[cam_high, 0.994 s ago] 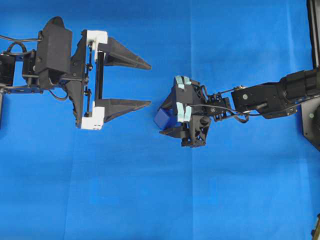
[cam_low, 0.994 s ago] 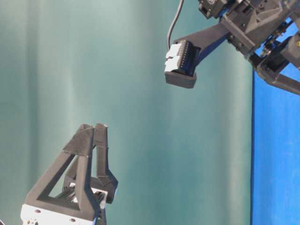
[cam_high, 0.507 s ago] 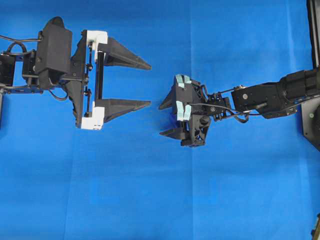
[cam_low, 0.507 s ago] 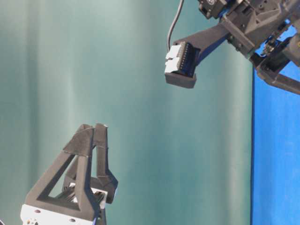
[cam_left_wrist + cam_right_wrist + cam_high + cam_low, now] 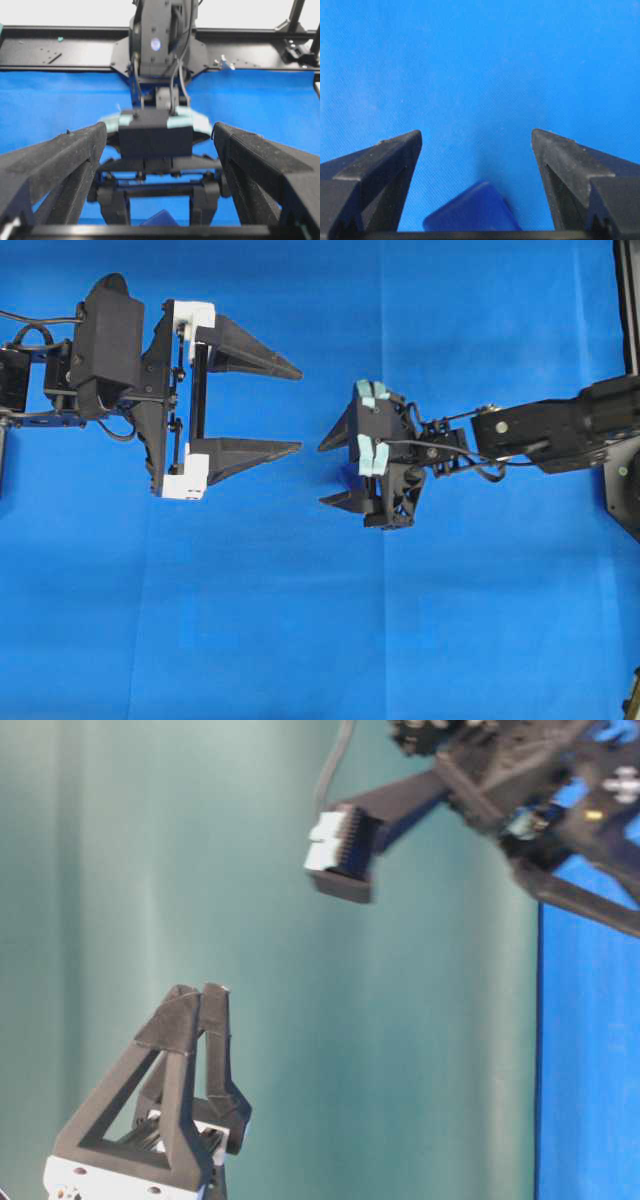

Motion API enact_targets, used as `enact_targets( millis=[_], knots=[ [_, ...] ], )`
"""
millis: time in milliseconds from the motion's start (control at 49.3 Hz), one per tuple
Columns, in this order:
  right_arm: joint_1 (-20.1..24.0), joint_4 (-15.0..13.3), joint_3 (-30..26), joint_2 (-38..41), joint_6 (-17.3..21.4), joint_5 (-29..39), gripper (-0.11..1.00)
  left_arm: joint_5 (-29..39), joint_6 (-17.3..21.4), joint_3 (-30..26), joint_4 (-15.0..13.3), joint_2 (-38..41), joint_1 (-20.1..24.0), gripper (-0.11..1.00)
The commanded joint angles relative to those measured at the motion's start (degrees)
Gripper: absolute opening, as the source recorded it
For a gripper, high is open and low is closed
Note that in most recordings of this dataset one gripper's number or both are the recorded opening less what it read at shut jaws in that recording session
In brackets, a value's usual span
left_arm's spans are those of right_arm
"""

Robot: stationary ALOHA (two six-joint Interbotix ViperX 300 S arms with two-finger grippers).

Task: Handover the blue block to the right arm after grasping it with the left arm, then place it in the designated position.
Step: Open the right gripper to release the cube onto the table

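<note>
The blue block (image 5: 470,210) lies on the blue cloth under my right gripper (image 5: 476,132), between the spread fingers and touching neither. The left wrist view shows a corner of the blue block (image 5: 161,218) low behind the right gripper's frame. From overhead the block is partly hidden beneath the right gripper (image 5: 321,475), which is open and points left at mid-table. My left gripper (image 5: 300,410), with white brackets, hangs open to the left, its fingertips a short gap from the right one. The left gripper (image 5: 159,131) holds nothing.
The blue cloth (image 5: 300,640) covers the whole table. The right arm (image 5: 560,430) stretches in from the right edge, where a black mount (image 5: 625,470) stands. Black frame rails (image 5: 60,50) run along the far side in the left wrist view.
The right gripper has opened and let go of the blue block, which still shows in part between its fingers in the overhead view. The right gripper has drawn back slightly to the right. The left arm is still.
</note>
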Motion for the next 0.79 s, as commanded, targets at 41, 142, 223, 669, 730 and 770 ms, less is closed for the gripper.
enact_targets(
  millis=[41,142,223,669,730,770],
  knots=[
    [0.0,-0.09,-0.44,-6.42,-0.09,4.31,0.8,-0.35,0.09,-1.14,0.09,-1.05,-0.18,0.91],
    [0.0,-0.09,-0.26,-11.07,-0.18,8.09,0.8,-0.26,0.26,-1.23,0.09,-0.97,-0.09,0.91],
    [0.09,-0.18,0.09,-14.94,-0.18,10.55,0.8,-0.26,0.26,-1.32,0.09,-0.97,-0.18,0.91],
    [0.0,-0.26,3.78,-34.37,-0.26,18.98,0.8,-0.35,0.0,-1.67,0.09,-0.7,-0.09,0.91],
    [0.0,-0.35,4.31,-36.47,-0.26,19.78,0.8,-0.35,0.0,-1.67,0.0,-0.7,-0.18,0.91],
    [0.0,-0.35,4.66,-37.79,-0.26,20.21,0.8,-0.35,0.0,-1.67,0.09,-0.62,-0.18,0.91]
  ],
)
